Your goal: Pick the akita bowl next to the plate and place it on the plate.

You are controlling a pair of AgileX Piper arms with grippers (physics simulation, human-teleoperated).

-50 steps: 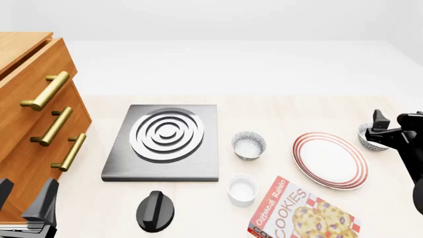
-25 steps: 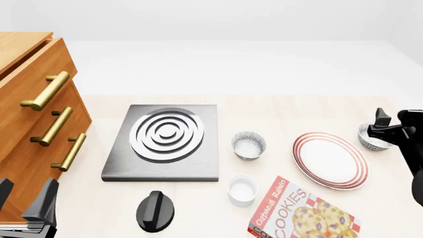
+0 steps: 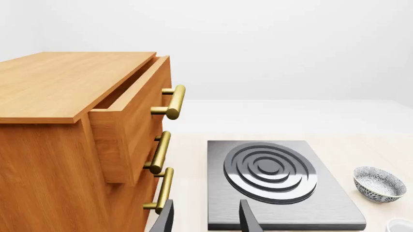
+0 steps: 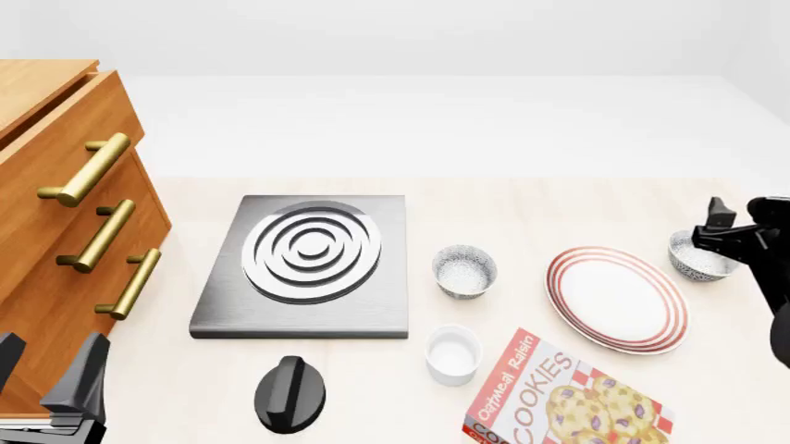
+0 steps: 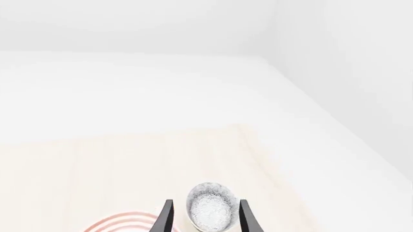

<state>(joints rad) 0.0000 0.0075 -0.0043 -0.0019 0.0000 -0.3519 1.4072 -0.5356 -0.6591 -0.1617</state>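
The akita bowl (image 4: 694, 256), speckled grey outside, sits on the table just right of the plate (image 4: 616, 298), a white disc with red rings. My right gripper (image 4: 715, 238) hovers over the bowl's right side, open. In the right wrist view the bowl (image 5: 210, 210) shows between the two fingers (image 5: 166, 218), its whitish inside facing up, with the plate's red rings (image 5: 123, 225) beside it. Nothing is held. My left gripper (image 4: 47, 359) is low at the near left, open and empty, its fingers (image 3: 248, 220) pointing toward the stove plate.
An identical speckled bowl (image 4: 464, 270) stands between the stove plate (image 4: 309, 264) and the plate. A white cup (image 4: 453, 353), a cookies box (image 4: 565, 393) and a black knob (image 4: 291, 395) lie nearer. A wooden drawer cabinet (image 4: 62, 213) fills the left.
My right gripper has drifted a little to the right and farther back, uncovering more of the bowl by the plate. The bowl, the plate and the left arm have not moved.
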